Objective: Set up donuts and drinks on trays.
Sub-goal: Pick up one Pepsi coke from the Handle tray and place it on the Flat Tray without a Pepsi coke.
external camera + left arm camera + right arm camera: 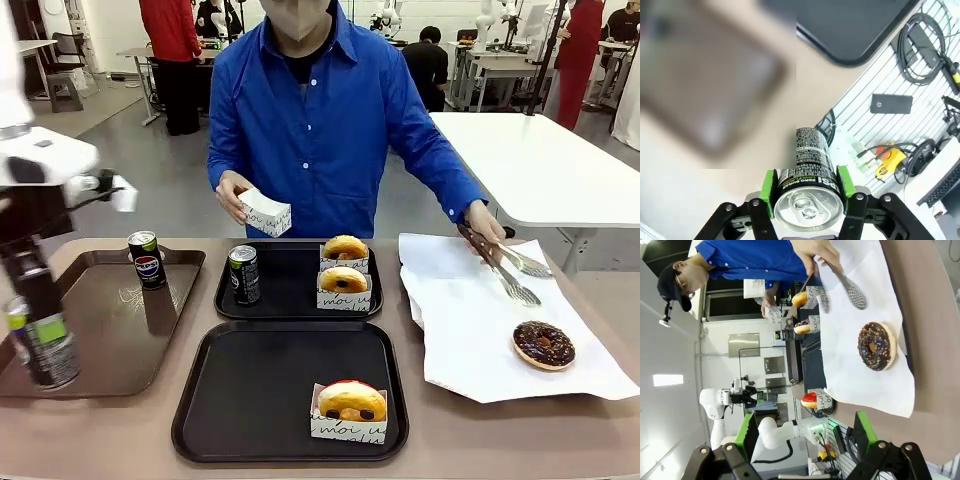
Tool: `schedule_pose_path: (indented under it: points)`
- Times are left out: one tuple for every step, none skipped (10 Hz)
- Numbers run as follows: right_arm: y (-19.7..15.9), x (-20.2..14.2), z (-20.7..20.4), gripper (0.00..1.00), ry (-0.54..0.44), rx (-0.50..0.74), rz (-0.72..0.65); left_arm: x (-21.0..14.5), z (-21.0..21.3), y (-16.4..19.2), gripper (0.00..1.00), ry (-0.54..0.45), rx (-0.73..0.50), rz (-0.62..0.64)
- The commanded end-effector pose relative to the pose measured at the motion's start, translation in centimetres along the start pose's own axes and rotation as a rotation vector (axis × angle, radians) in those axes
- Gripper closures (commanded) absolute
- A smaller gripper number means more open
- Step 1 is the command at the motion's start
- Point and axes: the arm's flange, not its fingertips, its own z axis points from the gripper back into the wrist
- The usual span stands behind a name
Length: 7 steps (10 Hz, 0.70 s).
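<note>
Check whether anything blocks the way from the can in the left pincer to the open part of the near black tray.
Nothing visible does. The left pincer holds the green-band can over the brown tray. The near black tray lies beside it, bare except for a boxed donut in its right corner.

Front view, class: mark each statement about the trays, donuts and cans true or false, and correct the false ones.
1. The near black square tray holds one boxed red-iced donut. True.
2. The far black square tray holds two cans. False: one dark green-banded can and two boxed golden-glazed donuts.
3. The left hand is shut on a slim dark green-banded soda can. True.
4. The chocolate-iced donut sits in a box. False: it lies bare on white paper.
5. The person's hand holds an empty white paper box. True.
</note>
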Motion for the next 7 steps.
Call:
schedule_pose_path:
  points:
    - [0.0, 0.0, 0.1, 0.00, -0.001, 0.012, 0.004, 0.3, -1.1, 0.7, 0.41, -0.043, 0.006, 0.023]
    - [0.0, 0.0, 0.1, 0.00, -0.001, 0.012, 0.004, 0.7, -0.5, 1.4, 0.41, -0.059, 0.008, 0.017]
    - [0.0, 0.0, 0.1, 0.00, -0.001, 0.012, 0.004, 1.0, 0.0, 2.2, 0.41, -0.070, 0.003, 0.015]
    - [0.0, 0.0, 0.1, 0.00, -0.001, 0.012, 0.004, 0.8, 0.1, 2.5, 0.41, -0.093, -0.002, 0.032]
    - [0.0, 0.0, 0.1, 0.00, -0.001, 0.012, 0.004, 0.7, -0.4, 2.1, 0.41, -0.141, -0.003, 0.042]
    - [0.0, 0.0, 0.1, 0.00, -0.001, 0.012, 0.004, 1.8, -0.8, 1.4, 0.41, -0.208, -0.001, 0.048]
    - [0.0, 0.0, 0.1, 0.00, -0.001, 0.012, 0.004, 3.9, -0.9, 1.1, 0.41, -0.222, 0.027, 0.035]
